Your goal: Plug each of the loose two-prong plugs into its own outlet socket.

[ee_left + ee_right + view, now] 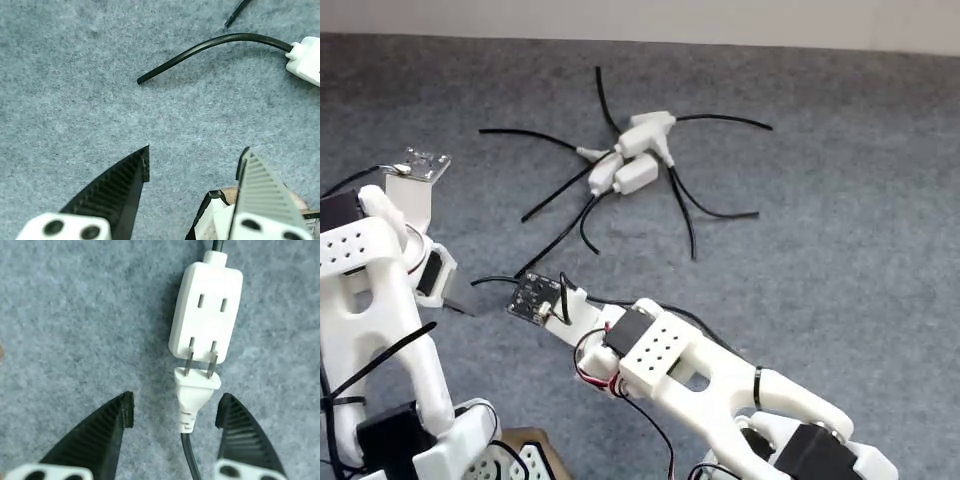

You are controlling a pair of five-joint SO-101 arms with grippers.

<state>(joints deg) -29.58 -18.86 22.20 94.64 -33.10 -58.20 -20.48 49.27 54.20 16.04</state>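
Two ribbed black fingers of the right gripper (pixel 177 401) were seen spread wide, with nothing pinched between them. A white two-prong plug (pixel 197 390) lay in the gap on the grey carpet (pixel 60 315), nearer to one finger than to the other, and its black cord (pixel 190 455) ran back under the wrist.

The plug was judged light, hard and rather smooth, and the cord limp but springy. The moulded body behind the flange was thought the best place for a hold, across its flat sides, with prongs and cord left alone.

Just beyond, the prongs (pixel 187 365) were laid against the near end of a white outlet block (pixel 205 310), at its nearer pair of slots, and most of their length was bare. Whether the tips had entered could not be told. The block was judged light enough to slide under a push.

The left gripper (pixel 195 151) was likewise held open above bare carpet, with a loose cord end (pixel 140 80) well beyond it.

Farther off, a cluster of white plugs and outlets (pixel 630 160) was spread mid-table.
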